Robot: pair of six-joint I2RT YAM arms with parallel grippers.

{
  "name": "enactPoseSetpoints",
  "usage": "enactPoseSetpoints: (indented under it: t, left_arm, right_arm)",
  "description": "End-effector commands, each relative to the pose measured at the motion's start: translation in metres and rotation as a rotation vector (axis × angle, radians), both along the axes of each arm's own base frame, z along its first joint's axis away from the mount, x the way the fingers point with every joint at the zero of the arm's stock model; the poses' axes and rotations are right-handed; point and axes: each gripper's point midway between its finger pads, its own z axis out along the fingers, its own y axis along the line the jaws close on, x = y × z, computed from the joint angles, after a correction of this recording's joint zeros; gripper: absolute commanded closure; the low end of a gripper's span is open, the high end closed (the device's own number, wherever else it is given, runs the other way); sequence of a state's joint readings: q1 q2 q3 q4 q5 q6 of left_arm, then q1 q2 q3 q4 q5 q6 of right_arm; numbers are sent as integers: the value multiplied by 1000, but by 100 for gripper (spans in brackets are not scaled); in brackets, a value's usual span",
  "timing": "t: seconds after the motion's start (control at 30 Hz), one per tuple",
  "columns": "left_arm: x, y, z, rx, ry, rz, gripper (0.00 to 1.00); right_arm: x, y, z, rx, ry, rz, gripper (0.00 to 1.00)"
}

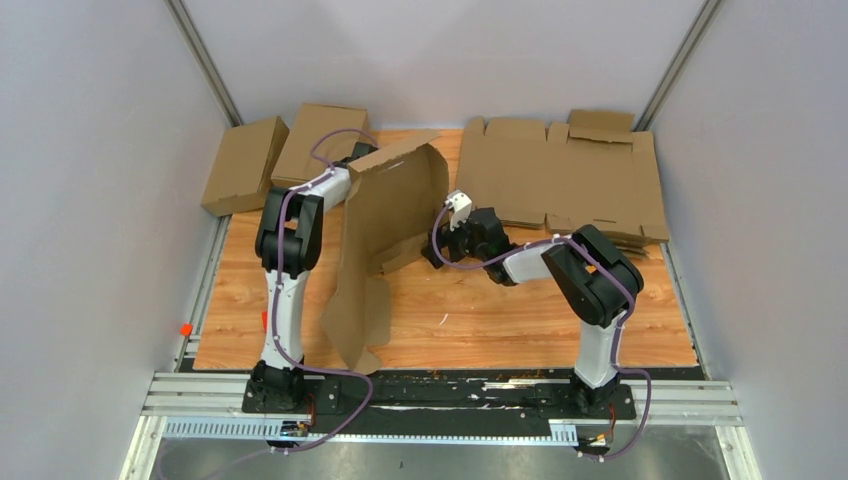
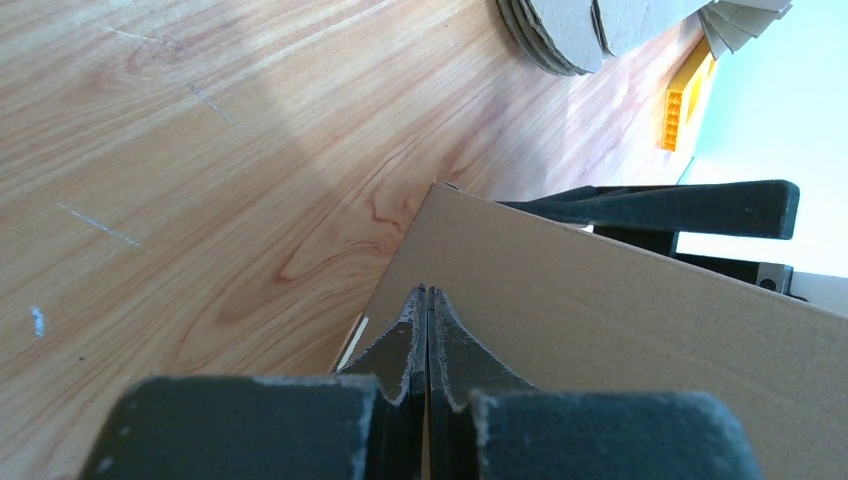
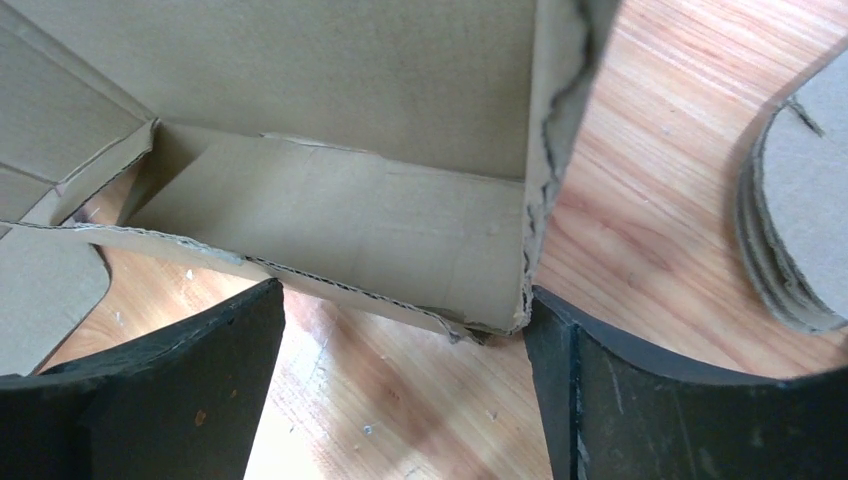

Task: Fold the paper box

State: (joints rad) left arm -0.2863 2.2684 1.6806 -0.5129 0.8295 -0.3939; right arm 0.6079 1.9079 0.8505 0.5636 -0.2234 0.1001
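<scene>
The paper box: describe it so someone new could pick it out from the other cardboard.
On the wooden table, look left of centre. The paper box is the cardboard piece standing half-raised, its outside pressed by the left gripper. The sheet stack far right lies flat; the cartons far left are closed.

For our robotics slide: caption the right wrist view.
Open right hand frames a corner of the part-folded paper box.

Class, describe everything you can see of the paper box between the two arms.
The paper box is plain brown corrugated cardboard with creased flaps and ragged edges. Half folded, it stands tilted on the wooden table, one flap trailing toward the near edge. The left pincer is shut against a panel; the open right pincer straddles a lower corner.
</scene>
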Motion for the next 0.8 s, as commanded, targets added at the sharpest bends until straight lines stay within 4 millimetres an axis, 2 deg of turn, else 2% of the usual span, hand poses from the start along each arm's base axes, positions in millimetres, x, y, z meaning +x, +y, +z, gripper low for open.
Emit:
enactPoseSetpoints:
  t: [0.0, 0.07, 0.13, 0.37, 0.53, 0.67, 0.77]
  left_arm:
    - [-19, -18, 28, -54, -16, -69, 100]
    - [-20, -18, 27, -54, -14, -72, 100]
    - [-21, -20, 28, -57, -16, -78, 100]
    - [-25, -24, 26, -58, -16, -98, 100]
    - [-26, -26, 26, -59, -12, -103, 100]
    - [-26, -27, 27, -60, -15, -110, 100]
    - [-27, -27, 27, -60, -16, -114, 100]
  right_arm:
    - [-3, 13, 26, 66, -91, 71, 17]
    - [-2, 14, 27, 70, -91, 69, 26]
    - [-1, 15, 28, 76, -85, 64, 28]
    - [11, 1, 27, 50, -73, -57, 20]
    - [11, -5, 35, 51, -105, -70, 20]
    - [7, -6, 44, 63, -141, -48, 27]
    - [6, -5, 46, 69, -144, -42, 38]
